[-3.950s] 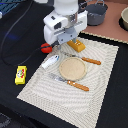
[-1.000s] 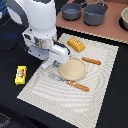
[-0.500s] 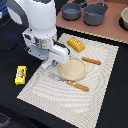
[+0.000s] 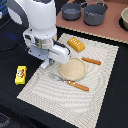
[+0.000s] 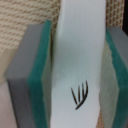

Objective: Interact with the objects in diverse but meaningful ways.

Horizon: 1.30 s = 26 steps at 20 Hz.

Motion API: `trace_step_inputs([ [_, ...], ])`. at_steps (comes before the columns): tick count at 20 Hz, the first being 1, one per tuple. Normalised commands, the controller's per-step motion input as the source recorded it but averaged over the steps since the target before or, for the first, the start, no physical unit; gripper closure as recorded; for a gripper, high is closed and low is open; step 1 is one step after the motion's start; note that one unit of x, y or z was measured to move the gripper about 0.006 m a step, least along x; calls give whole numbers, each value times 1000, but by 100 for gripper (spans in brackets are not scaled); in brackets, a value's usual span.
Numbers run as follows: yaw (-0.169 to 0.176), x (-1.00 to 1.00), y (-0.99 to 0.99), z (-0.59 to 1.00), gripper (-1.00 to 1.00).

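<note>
A: Plainly the claw (image 5: 64, 75) is narrowed on the white fish-like piece (image 5: 75, 60); the wrist view shows both green pads (image 5: 36, 80) pressed flat against its sides, black fin marks facing the camera.

B: So the step in hand is carrying or placing it?

A: I'd judge not yet: it is grasping it where it lies on the mat. To place it well afterwards, keep the squeeze steady and the piece upright, and set it down on bare woven mat (image 4: 100, 90), not against the tan plate (image 4: 72, 68).

B: Where is everything else?

A: In the exterior view, take the plate as the dial's centre: the claw sits just beside it at nine o'clock, the orange ridged block (image 4: 76, 44) at twelve, and the yellow packet (image 4: 20, 75) well apart at nine, on the dark table (image 4: 15, 107). The tomato I cannot see.
</note>
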Motion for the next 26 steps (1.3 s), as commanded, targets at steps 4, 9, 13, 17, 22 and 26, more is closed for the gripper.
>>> trace_step_inputs([
  [4,-27,-247,-245,1000,100],
  [9,-18,1,-428,537,100],
  [13,31,31,-534,171,100],
  [17,163,10,-491,8,100],
  [22,205,6,-317,38,100],
  [26,196,26,-319,163,100],
])
